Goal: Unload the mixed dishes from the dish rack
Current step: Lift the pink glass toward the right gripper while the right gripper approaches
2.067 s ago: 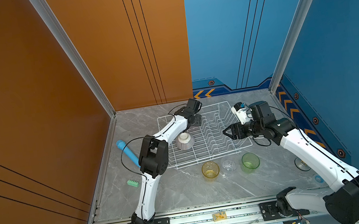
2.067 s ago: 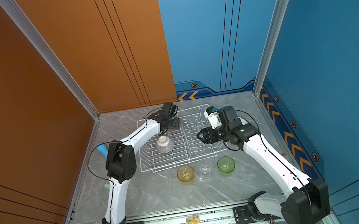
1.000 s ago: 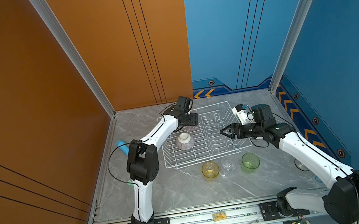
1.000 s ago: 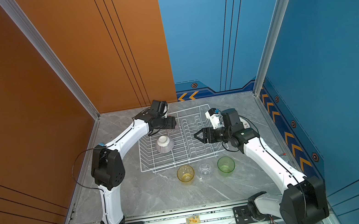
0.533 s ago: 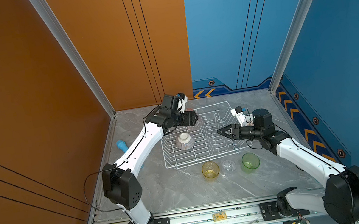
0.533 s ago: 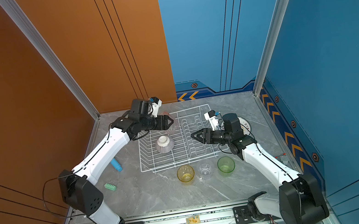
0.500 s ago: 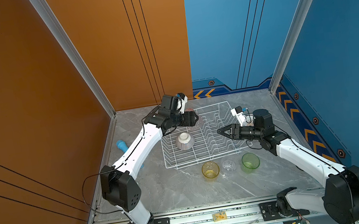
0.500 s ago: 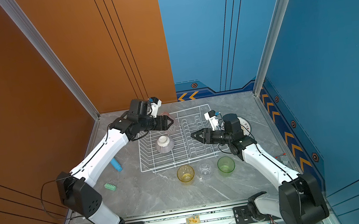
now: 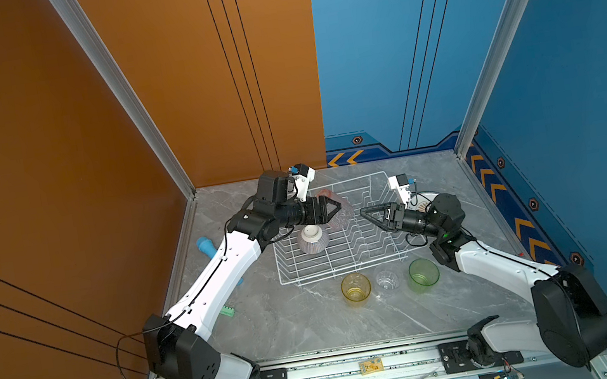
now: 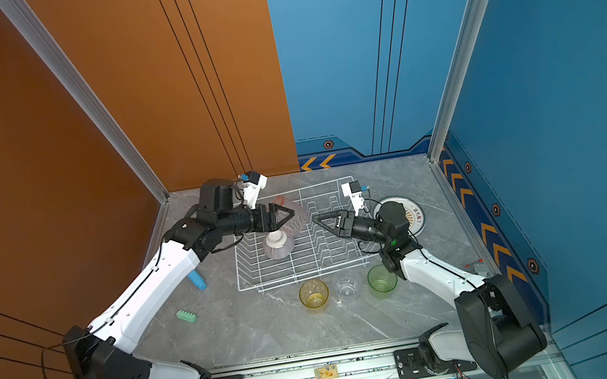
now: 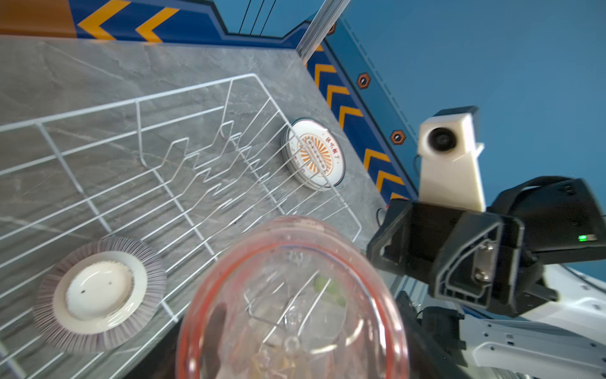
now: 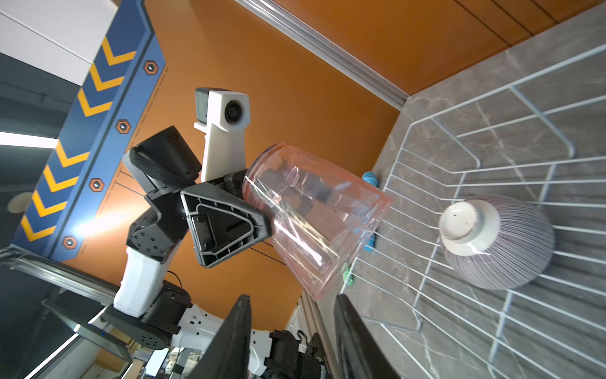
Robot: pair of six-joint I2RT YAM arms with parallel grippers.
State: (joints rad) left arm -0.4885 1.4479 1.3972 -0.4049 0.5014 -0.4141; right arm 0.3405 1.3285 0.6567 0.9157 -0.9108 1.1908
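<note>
My left gripper [image 9: 337,206] is shut on the pink tumbler [image 9: 342,215], held tilted above the far left part of the dish rack [image 9: 346,269]. My right gripper [image 9: 363,212] points at it from the right, open and empty. In the right wrist view the pink tumbler [image 12: 314,210] hangs just ahead of that gripper [image 12: 292,315]. The striped bowl [image 9: 313,240] lies upside down in the rack. In front of the rack the yellow tumbler [image 9: 356,288], clear tumbler [image 9: 387,278] and green tumbler [image 9: 424,274] stand on the table. The plates [image 10: 413,214] lie stacked right of the rack.
A light-blue cylinder [image 9: 205,246] and a small green block [image 9: 227,312] lie on the table left of the rack, partly under my left arm. Orange and blue walls close in the table at the back and on both sides.
My left arm has swung its elbow out and carried the pink tumbler up and toward the middle. My right gripper has moved left toward it and its jaws have narrowed.
</note>
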